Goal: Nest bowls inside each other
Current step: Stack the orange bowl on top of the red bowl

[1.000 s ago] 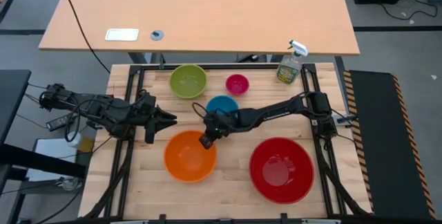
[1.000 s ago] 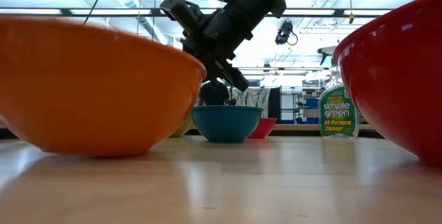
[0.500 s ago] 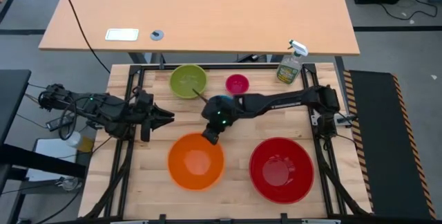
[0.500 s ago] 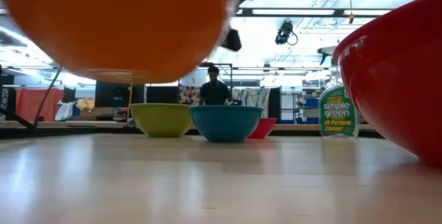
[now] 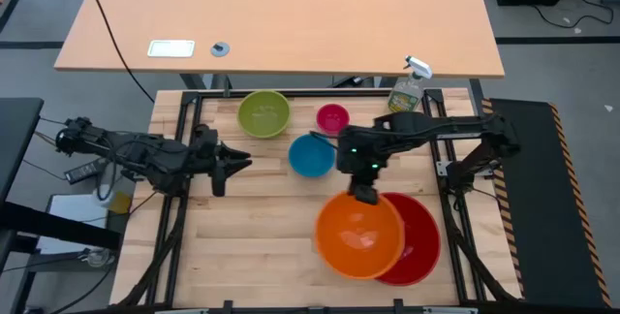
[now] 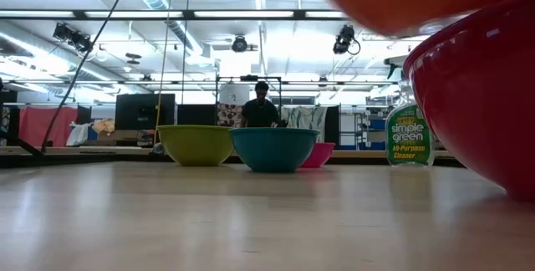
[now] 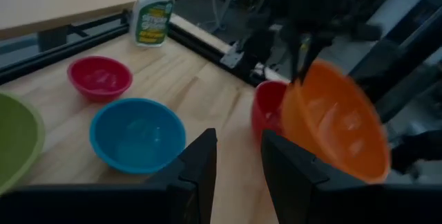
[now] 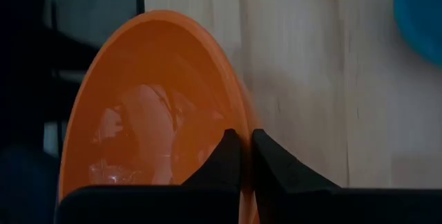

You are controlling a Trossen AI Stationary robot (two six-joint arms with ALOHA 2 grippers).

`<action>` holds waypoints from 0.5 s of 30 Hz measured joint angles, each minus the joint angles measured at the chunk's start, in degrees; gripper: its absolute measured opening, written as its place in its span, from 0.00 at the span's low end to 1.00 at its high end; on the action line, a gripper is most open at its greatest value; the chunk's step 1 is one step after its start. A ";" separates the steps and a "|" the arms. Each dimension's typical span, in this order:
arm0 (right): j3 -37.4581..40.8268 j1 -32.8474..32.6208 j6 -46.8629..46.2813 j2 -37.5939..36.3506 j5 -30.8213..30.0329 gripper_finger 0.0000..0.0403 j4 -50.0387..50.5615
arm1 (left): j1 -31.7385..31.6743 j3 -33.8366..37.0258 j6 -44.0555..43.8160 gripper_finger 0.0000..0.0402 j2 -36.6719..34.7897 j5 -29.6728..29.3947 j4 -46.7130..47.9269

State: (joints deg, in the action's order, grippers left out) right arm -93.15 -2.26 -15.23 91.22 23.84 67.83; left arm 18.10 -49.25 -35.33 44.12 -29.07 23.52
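My right gripper (image 5: 365, 196) is shut on the orange bowl (image 5: 358, 237), which hangs over the left part of the large red bowl (image 5: 418, 246) at the table's near right. The red bowl rests on the table on its base. The blue bowl (image 5: 312, 155), the lime green bowl (image 5: 264, 113) and the small pink bowl (image 5: 332, 117) stand apart on the table toward its far side. My left gripper (image 7: 238, 162) waits open over the table's left side, with nothing between its fingers. My right gripper pinches the orange bowl's rim (image 8: 240, 117) on the bowl's far side, one finger inside the bowl and one outside. The fingers come from above, slanting down toward the near edge. The bowl is lifted clear of the table and tilted, its mouth up.
A clear spray bottle (image 5: 407, 91) stands at the table's far right corner. Black frame rails (image 5: 184, 120) run along the table's edges. Bare wood (image 5: 252, 246) lies at the near left. A person (image 6: 261, 108) stands in the room beyond the far edge.
My right gripper has lifted the orange bowl off the table and carried it toward the right edge, until it hangs over the red bowl. The wrist has turned, and the bowl is now tilted.
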 joint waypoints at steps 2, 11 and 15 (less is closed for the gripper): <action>3.06 -0.06 0.68 -1.96 0.17 0.06 2.55 | -0.81 0.00 0.22 0.29 1.90 0.01 -1.22; 27.33 2.14 1.56 -14.76 -2.65 0.09 -5.65 | -5.09 0.00 1.87 0.29 9.53 2.32 -10.33; 34.48 2.76 0.87 -17.63 -4.38 0.17 -9.51 | -7.98 0.00 0.87 0.29 13.79 6.01 -11.32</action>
State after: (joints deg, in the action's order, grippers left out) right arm -58.67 0.50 -14.36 73.59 19.46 58.33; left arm 10.11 -49.25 -34.46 57.90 -23.05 12.20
